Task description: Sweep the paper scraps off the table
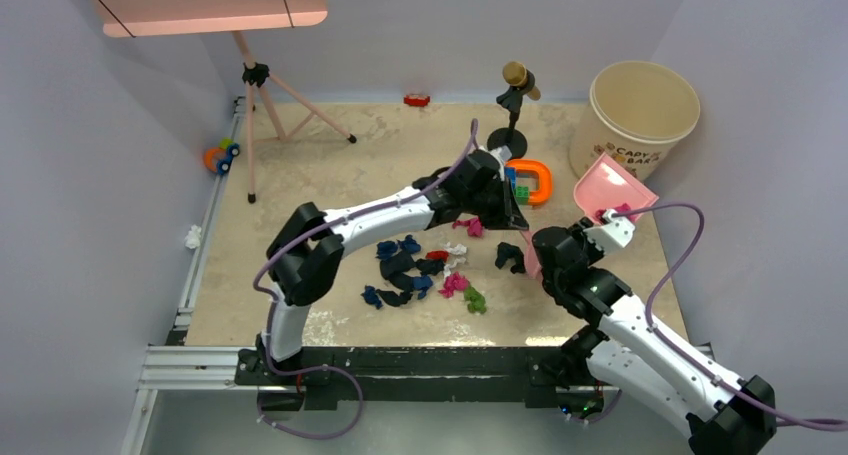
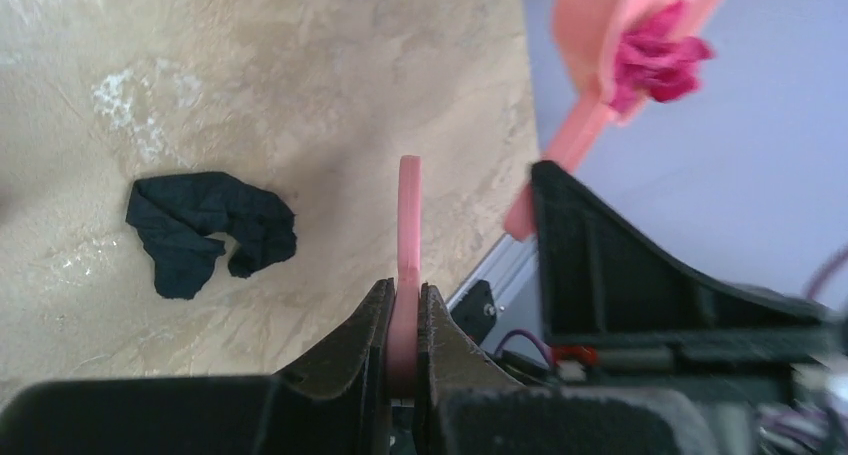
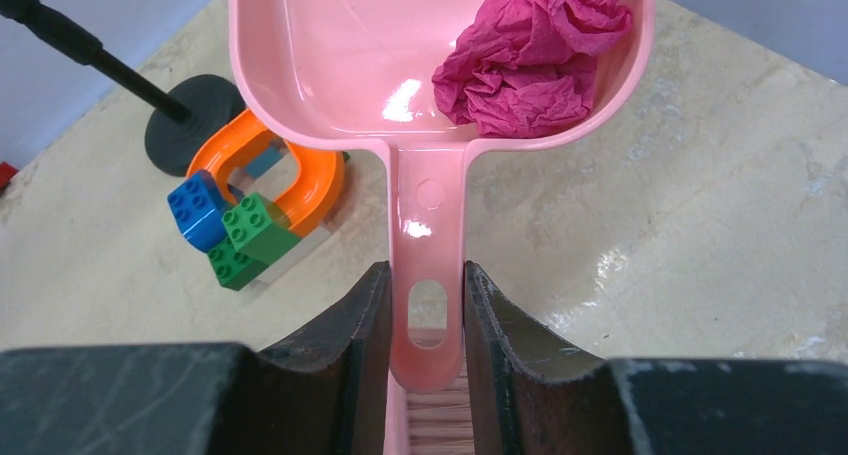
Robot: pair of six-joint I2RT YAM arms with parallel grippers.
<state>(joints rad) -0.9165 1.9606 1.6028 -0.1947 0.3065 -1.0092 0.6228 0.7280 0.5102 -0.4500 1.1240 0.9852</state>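
Several paper scraps [image 1: 420, 270] in navy, blue, red, white, magenta and green lie clustered mid-table [image 1: 330, 170]. One black scrap [image 1: 508, 257] lies apart to the right and also shows in the left wrist view [image 2: 205, 230]. My left gripper [image 1: 510, 220] [image 2: 405, 290] is shut on the pink brush handle [image 2: 409, 215], just above and left of that scrap. My right gripper [image 1: 610, 225] [image 3: 427, 270] is shut on the handle of the pink dustpan [image 1: 612, 187] [image 3: 330, 55], held tilted above the table's right side. A magenta wad [image 3: 530, 55] [image 2: 655, 55] lies in the pan.
A cream bucket [image 1: 640, 115] stands at the back right. A microphone stand [image 1: 512, 110], an orange U-shaped toy [image 1: 535, 180] and a blue-green block stack [image 3: 235, 225] are behind the grippers. A tripod [image 1: 262, 105], a red car [image 1: 417, 100] and a white wad [image 1: 192, 237] on the left rail are also in view.
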